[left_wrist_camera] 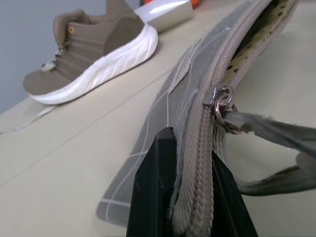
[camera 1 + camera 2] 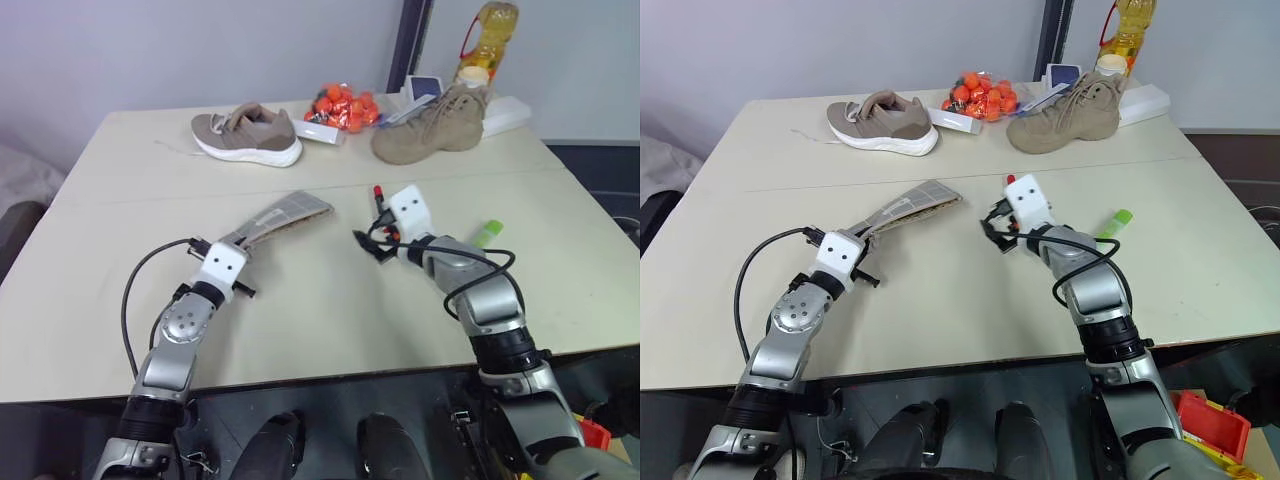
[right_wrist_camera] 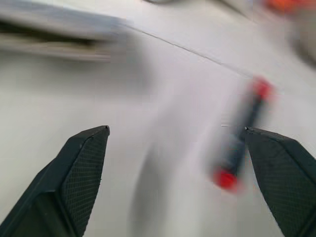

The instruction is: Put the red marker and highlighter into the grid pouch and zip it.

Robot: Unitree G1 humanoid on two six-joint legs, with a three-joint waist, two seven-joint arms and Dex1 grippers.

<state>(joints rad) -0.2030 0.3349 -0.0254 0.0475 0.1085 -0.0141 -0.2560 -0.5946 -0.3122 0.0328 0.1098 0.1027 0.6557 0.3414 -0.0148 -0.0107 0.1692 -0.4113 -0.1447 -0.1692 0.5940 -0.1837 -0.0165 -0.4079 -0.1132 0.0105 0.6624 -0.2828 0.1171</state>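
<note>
Beige surface [image 2: 300, 320], grey wall behind; shoes at far edge. L claw [image 1: 190, 197] clenched on grid pouch [image 2: 285, 213] end. R claw [image 3: 177, 182] spread wide by red marker [image 3: 242, 143]. Highlighter [image 2: 487, 232] lies right.

My head views are evenly and softly lit, bright enough that the pale table [image 2: 330, 310] reads clean, with faint, short shadows under my arms and under the pouch [image 2: 283, 217]. The bottle [image 2: 487, 38] at the far edge glows yellow, as if lit from behind. Near my left claw [image 1: 185, 197] the view is sharp up close: the zipper teeth and grid lines are crisp, while the shoe [image 1: 94, 54] behind goes slightly soft. A box [image 1: 163, 10] beyond it carries a white glare. My right claw's [image 3: 180, 148] view is smeared by motion blur; the marker [image 3: 242, 133] is a streaked red-and-dark smudge, and only my own fingers [image 3: 81, 173] stay sharp.
</note>
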